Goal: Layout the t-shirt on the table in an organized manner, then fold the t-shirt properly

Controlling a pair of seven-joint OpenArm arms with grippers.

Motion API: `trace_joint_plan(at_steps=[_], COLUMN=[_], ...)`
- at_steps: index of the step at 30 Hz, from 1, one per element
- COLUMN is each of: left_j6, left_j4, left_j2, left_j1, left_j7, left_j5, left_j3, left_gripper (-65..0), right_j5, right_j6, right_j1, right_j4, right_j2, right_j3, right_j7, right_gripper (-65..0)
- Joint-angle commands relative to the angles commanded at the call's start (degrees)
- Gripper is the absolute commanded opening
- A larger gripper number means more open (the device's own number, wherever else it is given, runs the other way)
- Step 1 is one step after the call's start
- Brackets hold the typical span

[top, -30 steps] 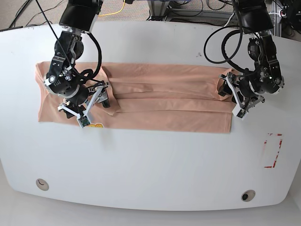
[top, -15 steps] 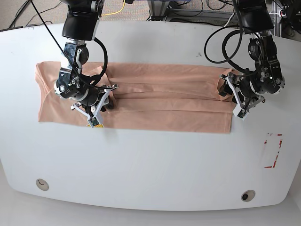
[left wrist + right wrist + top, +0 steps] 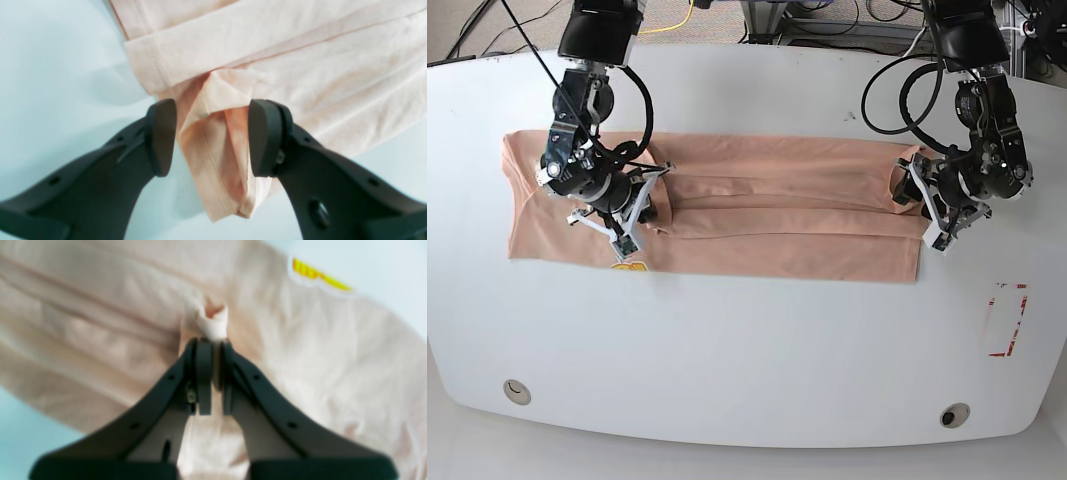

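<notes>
A glossy white counter (image 3: 757, 350) with rounded corners fills the overhead view. Beyond its far edge, cables lie on a grey floor. A peach-tan t-shirt (image 3: 777, 225) lies folded into a long band across the far half of the counter. A small yellow print (image 3: 630, 267) shows at the shirt's near edge. Nearer than the shirt, two small round holes (image 3: 954, 414) sit by the counter's front edge, and a red-outlined rectangle (image 3: 1008, 320) marks its side. The left gripper (image 3: 211, 140) straddles a raised fold at one end of the shirt, jaws wide apart. The right gripper (image 3: 212, 373), near the print, pinches a small tuft of fabric between closed jaws.
</notes>
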Motion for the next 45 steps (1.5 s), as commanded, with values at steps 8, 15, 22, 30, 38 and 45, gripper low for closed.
trace_joint_plan(at_steps=[8, 15, 22, 30, 38, 45], left_j6=[0.0, 0.0, 0.0, 0.0, 0.0, 0.0], left_j4=[-0.1, -0.1, -0.1, -0.1, -0.2, -4.2], left_j2=[0.0, 0.0, -0.6, -0.8, -0.1, 3.3], left_j1=[-0.1, -0.2, -0.8, -0.9, -3.0, -7.5], left_j7=[0.0, 0.0, 0.0, 0.0, 0.4, 4.0], left_j5=[0.0, 0.0, 0.1, 0.0, -0.4, -0.4], left_j3=[0.3, 0.3, 0.3, 0.3, -2.8, -8.4], left_gripper=[-33.1, -33.1, -33.1, -33.1, -32.8, -27.1], right_j5=[0.0, 0.0, 0.0, 0.0, -0.4, -0.4], right_j6=[0.00, 0.00, 0.00, 0.00, 0.00, 0.00], right_j1=[-3.3, -6.2, -8.1, -8.4, -5.4, 0.2], right_j4=[0.7, 0.8, 0.9, 8.1, 10.3, 1.0], right_j2=[0.0, 0.0, 0.0, 0.0, 0.4, 0.5], right_j3=[0.0, 0.0, 0.0, 0.4, 0.5, 4.0], right_j7=[-0.1, -0.1, -0.1, -0.1, -0.1, 0.2], right_gripper=[-61.5, -61.5, -61.5, -46.5, -27.6, -31.4])
